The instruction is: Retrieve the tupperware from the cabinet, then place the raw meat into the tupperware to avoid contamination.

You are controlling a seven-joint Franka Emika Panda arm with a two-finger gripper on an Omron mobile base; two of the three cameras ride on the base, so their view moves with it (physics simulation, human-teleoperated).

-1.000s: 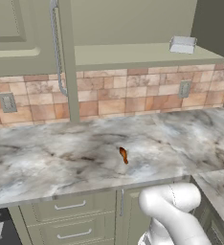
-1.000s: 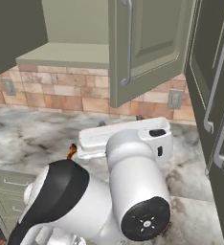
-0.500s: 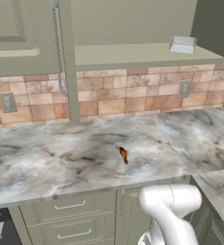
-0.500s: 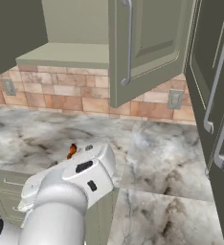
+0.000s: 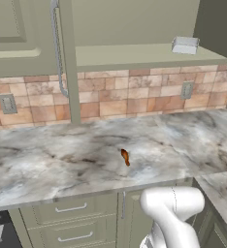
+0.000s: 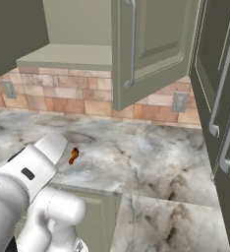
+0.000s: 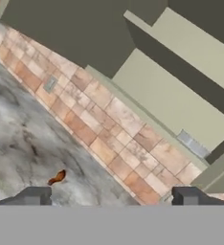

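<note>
Tool [image 7: 109, 196] with jaws spread wide, nothing between them; dark tips low in the hand view, aimed over the tabletop [image 5: 47, 164] toward the tiled back wall [image 5: 110, 99]. Bare marble lies all round the meat [image 5: 125, 157], giving free room on every side. Meat: small reddish-brown, orange-tinged chunk, elongated, lying near the front edge of the tabletop, well apart from the wall. Cabinet [image 5: 135, 29] above stands open, door [image 6: 146, 44] swung outward with its long silver handle toward the robot. Container [image 5: 185, 45]: pale grey-white, shallow, rectangular, sitting on the cabinet's bottom shelf close to the front lip at the right end, high above and right of the meat
</note>
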